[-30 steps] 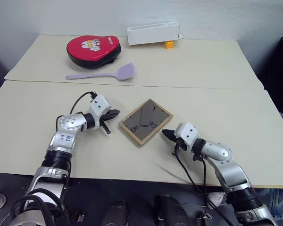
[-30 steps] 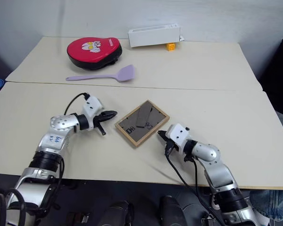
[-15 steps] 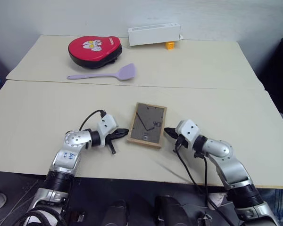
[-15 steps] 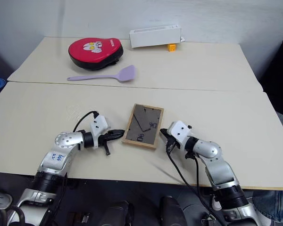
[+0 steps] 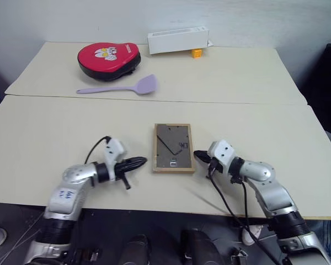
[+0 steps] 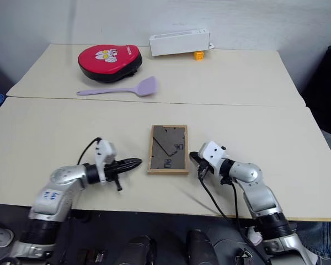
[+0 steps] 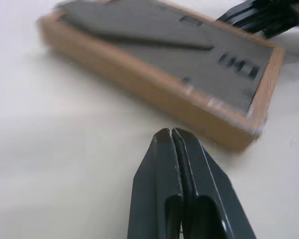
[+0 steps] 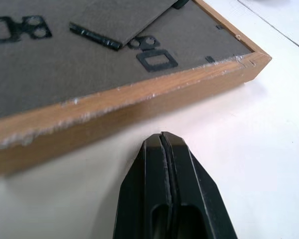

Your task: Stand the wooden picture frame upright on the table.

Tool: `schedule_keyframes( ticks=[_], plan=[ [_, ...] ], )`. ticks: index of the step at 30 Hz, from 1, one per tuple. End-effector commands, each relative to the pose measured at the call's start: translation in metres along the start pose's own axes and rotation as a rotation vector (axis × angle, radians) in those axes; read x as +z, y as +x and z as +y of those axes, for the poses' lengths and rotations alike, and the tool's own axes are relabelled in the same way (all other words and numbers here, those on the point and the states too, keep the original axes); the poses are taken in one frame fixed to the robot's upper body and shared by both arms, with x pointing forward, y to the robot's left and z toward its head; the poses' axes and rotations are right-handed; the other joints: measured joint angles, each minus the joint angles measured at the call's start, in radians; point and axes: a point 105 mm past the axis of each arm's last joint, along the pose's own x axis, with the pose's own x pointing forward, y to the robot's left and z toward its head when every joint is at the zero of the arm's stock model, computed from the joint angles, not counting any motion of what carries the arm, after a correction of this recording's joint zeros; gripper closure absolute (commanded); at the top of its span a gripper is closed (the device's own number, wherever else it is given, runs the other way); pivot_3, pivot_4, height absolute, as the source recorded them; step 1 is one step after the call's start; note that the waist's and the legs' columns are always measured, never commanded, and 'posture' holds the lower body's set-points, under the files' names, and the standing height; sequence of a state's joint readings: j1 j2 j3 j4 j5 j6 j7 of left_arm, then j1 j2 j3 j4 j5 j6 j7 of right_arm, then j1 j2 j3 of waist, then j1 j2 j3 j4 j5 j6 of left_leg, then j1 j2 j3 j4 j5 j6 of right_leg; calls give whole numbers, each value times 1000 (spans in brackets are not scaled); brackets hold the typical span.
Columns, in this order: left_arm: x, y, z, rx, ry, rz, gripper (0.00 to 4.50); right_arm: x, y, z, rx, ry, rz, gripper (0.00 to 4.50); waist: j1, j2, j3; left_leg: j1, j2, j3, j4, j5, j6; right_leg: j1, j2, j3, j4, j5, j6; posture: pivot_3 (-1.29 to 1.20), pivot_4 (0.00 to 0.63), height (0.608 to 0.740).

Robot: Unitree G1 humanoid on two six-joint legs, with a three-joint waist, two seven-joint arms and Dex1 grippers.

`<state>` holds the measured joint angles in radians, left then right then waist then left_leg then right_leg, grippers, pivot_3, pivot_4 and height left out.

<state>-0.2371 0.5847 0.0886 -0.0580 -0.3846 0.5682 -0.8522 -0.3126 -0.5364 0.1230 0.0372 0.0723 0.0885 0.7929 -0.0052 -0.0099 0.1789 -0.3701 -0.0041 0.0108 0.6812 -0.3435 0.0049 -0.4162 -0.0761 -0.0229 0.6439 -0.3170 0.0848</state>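
Observation:
The wooden picture frame (image 5: 173,148) lies flat on the near section of the table (image 5: 44,127), dark back and folded easel stand facing up. My left gripper (image 5: 143,161) is shut and points at the frame's near left corner across a short gap; the left wrist view shows its fingertips (image 7: 170,135) pressed together before the frame (image 7: 189,64). My right gripper (image 5: 197,155) is shut too, its tip just off the frame's right edge. In the right wrist view it (image 8: 162,135) sits a little short of the wooden rim (image 8: 114,102). The picture side is hidden underneath.
On the far table section lie a red padded mitt (image 5: 108,57), a lilac spatula (image 5: 121,87), a white oblong box (image 5: 177,40) and a small orange block (image 5: 196,53). A seam (image 5: 237,101) runs between the two sections. Cables trail from both wrists.
The frame has turned from a diagonal lie to square with the table's front edge. My left gripper drew back toward the near edge and rolled. The right gripper shifted slightly to the right.

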Motion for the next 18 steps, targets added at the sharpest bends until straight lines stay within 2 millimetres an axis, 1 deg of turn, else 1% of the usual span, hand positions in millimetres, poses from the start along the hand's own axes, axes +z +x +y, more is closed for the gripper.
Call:
schedule_keyframes(
  ticks=[1, 4, 5, 7, 9, 10, 12, 13, 15, 18],
  plan=[
    [9, -9, 3, -61, -202, 25, 3526, 10, -10, -6, 12, -28, -41, 4500, 3, 0, 0, 0, 0, 0, 0, 0, 0, 0, 0, 0, 0, 0, 0, 0, 150, 740],
    [23, -4, -5, -149, -426, 39, 2629, 9, -10, -1, 41, -36, -36, 4500, 9, 0, 0, 0, -1, -3, 1, 0, 1, 3, -1, -1, 0, 0, 0, 0, 150, 740],
    [25, -1, -8, -176, -491, 66, 2366, 9, -9, 1, 55, -43, -36, 4500, 8, 0, 0, 0, -1, -4, 1, 0, 1, 3, -1, -1, 0, 0, 0, 0, 150, 740],
    [26, 3, -16, -226, -624, 143, 1692, 11, -7, 5, 73, -59, -38, 4500, 4, 0, 0, -1, -2, -4, 1, -1, 2, 3, -1, -1, 1, 1, 1, 0, 150, 740],
    [32, 13, -24, -273, -725, 178, 1054, 14, -4, 7, 79, -67, -44, 4500, 2, 0, 0, -1, -2, -4, 1, -1, 2, 3, 0, -1, 1, 1, 1, 0, 150, 740],
    [38, 19, -26, -294, -756, 166, 775, 16, -2, 8, 83, -69, -45, 4500, 2, 0, 0, -1, -2, -4, 1, 0, 1, 3, 0, -1, 2, 1, 1, 0, 150, 740],
    [40, 36, -24, -270, -814, 179, 170, 16, 2, 12, 103, -86, -39, 4500, 1, 0, 0, 0, -2, -3, 1, 0, 1, 3, 1, -1, 2, 1, 1, 0, 150, 740],
    [40, 42, -23, -259, -829, 181, 52, 16, 4, 13, 107, -90, -37, 4500, 1, 0, 0, 0, -2, -3, 1, 0, 1, 3, 1, -1, 2, 1, 1, 0, 150, 740],
    [38, 50, -25, -246, -848, 201, 52, 16, 5, 13, 107, -92, -36, 4500, 0, 0, 0, 0, -1, -3, 1, 0, 0, 3, 1, -1, 3, 1, 1, 0, 150, 740],
    [33, 56, -31, -245, -839, 252, 52, 17, 6, 13, 106, -92, -35, 4500, 1, 0, 0, 0, -1, -3, 1, 0, -1, 3, 2, 0, 3, 1, 1, 0, 150, 740]
  ],
)
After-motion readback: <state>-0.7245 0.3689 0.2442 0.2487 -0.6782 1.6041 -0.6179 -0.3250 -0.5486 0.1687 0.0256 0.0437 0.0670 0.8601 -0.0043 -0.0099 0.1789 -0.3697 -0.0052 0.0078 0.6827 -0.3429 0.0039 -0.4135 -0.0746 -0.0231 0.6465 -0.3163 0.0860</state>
